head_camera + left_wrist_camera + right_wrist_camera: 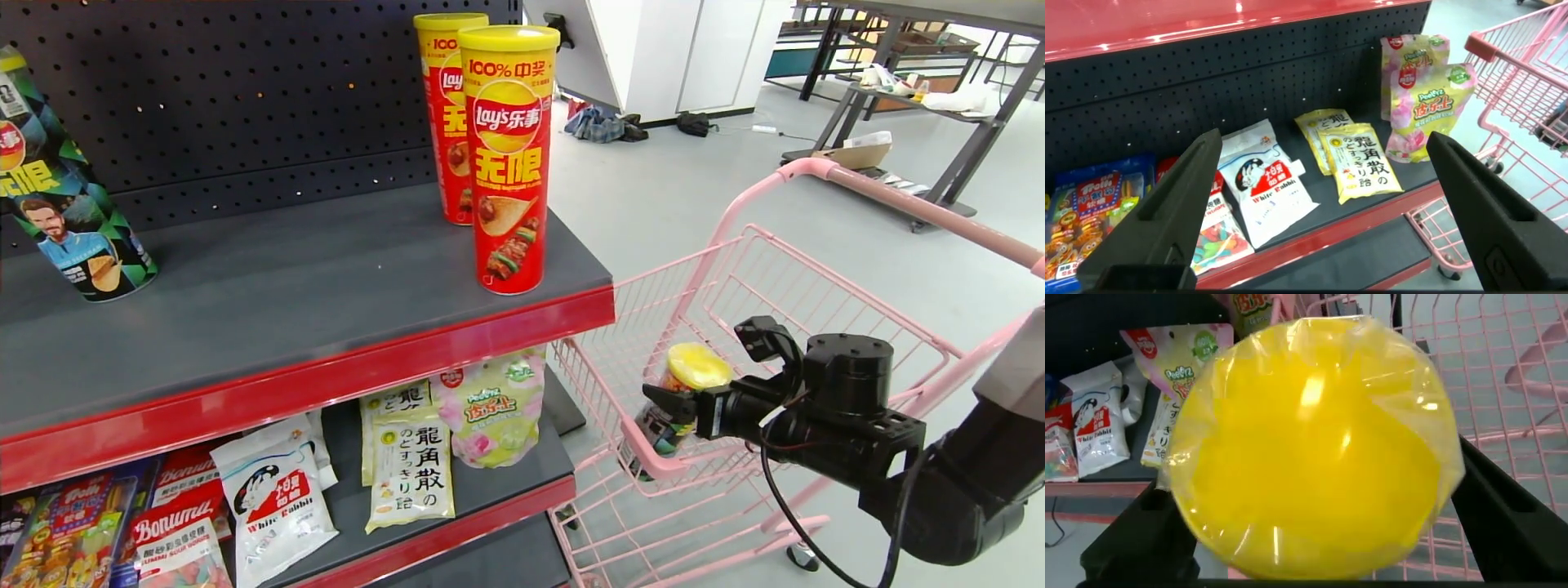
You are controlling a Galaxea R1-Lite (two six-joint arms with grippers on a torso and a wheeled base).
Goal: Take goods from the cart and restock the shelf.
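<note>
Pink cart (922,210) basket: yellow-lidded can (1310,449) between the right claw (700,367)'s jaws.

four chip cans (508,163), one pink cart (898,202).

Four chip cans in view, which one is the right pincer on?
The yellow-lidded dark can in the pink cart, between the right pincer's open jaws. The two red cans and the other dark can stand on the top shelf.

On the grey floor (653,196) far behind, a heap of clothes (600,124) and a dark bag (694,123) lie near a white cabinet (694,49), with dark-framed tables (939,109) bearing white clutter at far right.
</note>
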